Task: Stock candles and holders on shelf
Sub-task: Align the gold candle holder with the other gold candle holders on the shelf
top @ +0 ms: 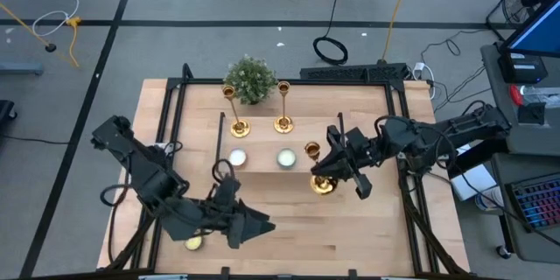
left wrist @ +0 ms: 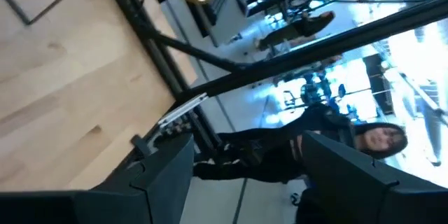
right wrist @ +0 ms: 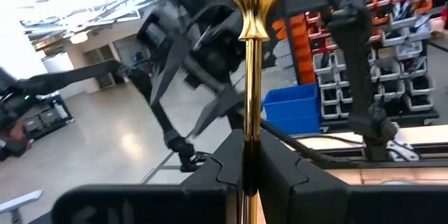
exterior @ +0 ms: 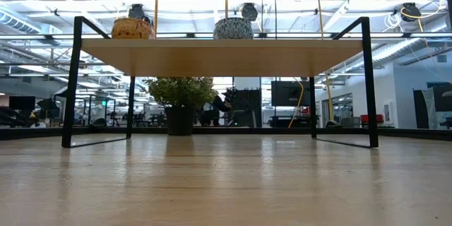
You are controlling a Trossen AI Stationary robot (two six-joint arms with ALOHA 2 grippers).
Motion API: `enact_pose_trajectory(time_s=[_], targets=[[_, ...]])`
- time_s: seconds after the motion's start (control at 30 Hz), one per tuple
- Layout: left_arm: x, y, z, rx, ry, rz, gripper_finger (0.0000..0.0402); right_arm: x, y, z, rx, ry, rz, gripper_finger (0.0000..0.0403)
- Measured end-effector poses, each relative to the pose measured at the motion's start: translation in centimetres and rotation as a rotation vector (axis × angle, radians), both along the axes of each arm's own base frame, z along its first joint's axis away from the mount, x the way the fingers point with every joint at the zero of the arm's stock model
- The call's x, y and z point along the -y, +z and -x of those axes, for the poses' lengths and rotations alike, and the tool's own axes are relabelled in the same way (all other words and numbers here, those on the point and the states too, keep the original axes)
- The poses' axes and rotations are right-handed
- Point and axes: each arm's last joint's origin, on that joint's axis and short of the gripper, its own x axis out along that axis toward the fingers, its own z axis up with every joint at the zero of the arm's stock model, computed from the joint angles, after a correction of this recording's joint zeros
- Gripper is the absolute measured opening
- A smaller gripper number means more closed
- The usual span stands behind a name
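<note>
Shiny gold metal candlestick [right wrist: 252, 63], thin stem, small cup top, round flared base: upright, stem pinched between right gripper [top: 337, 171] fingers, at right end of low light-wood shelf on black legs [top: 262, 144]. Two matching gold candlesticks [top: 238, 114] stand at shelf rear. White squat candle [top: 237, 158] and pale greenish candle [top: 285, 158] on shelf front. Yellowish candle [top: 193, 243] on tabletop near left gripper [top: 258, 225], fingers spread, empty. Small green bushy plant [top: 250, 79] behind shelf.

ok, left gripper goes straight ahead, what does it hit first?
Likely the black frame rail at the table edge; the open left gripper has only bare tabletop before it. Depth unclear.
</note>
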Motion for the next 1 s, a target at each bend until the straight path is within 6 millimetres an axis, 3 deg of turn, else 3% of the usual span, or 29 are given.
enact_pose_trajectory(time_s=[0.23,0.63,1.0], targets=[[0.3,-1.2,-0.2,-0.036,0.096,-0.075,0.0269,1.9,-0.1,-0.6,0.003,-0.017,0.012,0.0017],[-2.3,-2.2,-1.4,-0.143,0.163,-0.201,0.0269,5.5,-0.6,-2.7,0.031,-0.042,-0.028,0.0017],[-3.1,-2.1,-0.9,-0.173,0.159,-0.335,0.0268,5.9,-1.3,-5.0,0.108,-0.081,-0.089,0.0017]])
